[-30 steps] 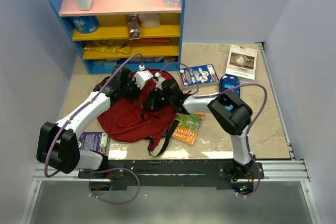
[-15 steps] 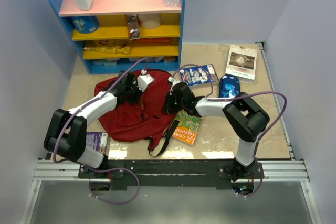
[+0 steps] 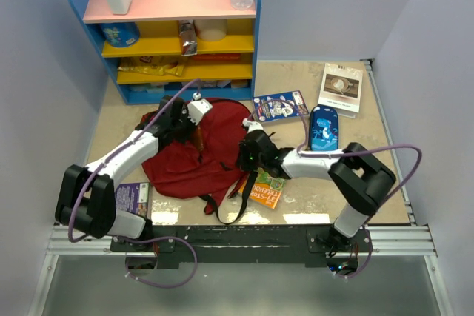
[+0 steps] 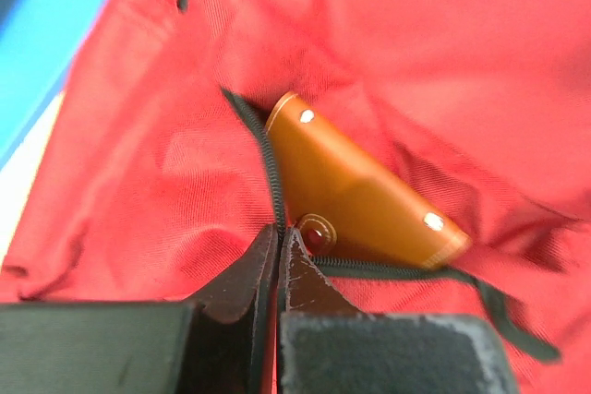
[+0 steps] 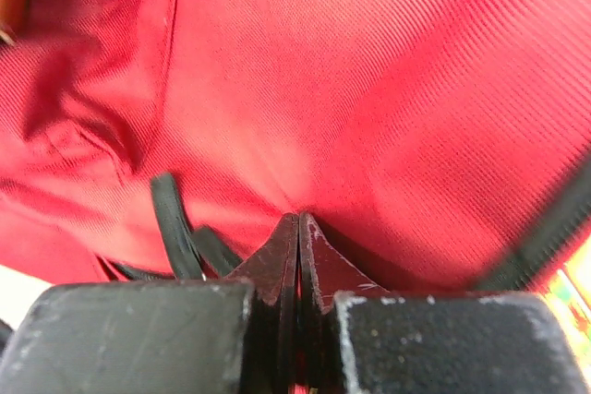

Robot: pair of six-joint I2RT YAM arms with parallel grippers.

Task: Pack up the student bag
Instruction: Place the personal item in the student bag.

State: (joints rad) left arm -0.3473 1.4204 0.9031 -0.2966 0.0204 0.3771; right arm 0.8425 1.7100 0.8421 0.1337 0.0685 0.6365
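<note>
Student bag [image 3: 185,166], orange case visible inside, is pinched by left hand [image 4: 279,232] and right hand [image 5: 297,220].

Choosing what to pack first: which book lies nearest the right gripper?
The orange-and-green book, just beside the right gripper at the bag's edge. The blue book, white book and purple book lie farther away.

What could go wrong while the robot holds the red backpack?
Both grippers pinch only thin cloth: the left gripper by the zipper, the right gripper on the side of the student bag. The fabric could slip out. The orange book lies right against the bag's edge, so pulling might drag it.
</note>
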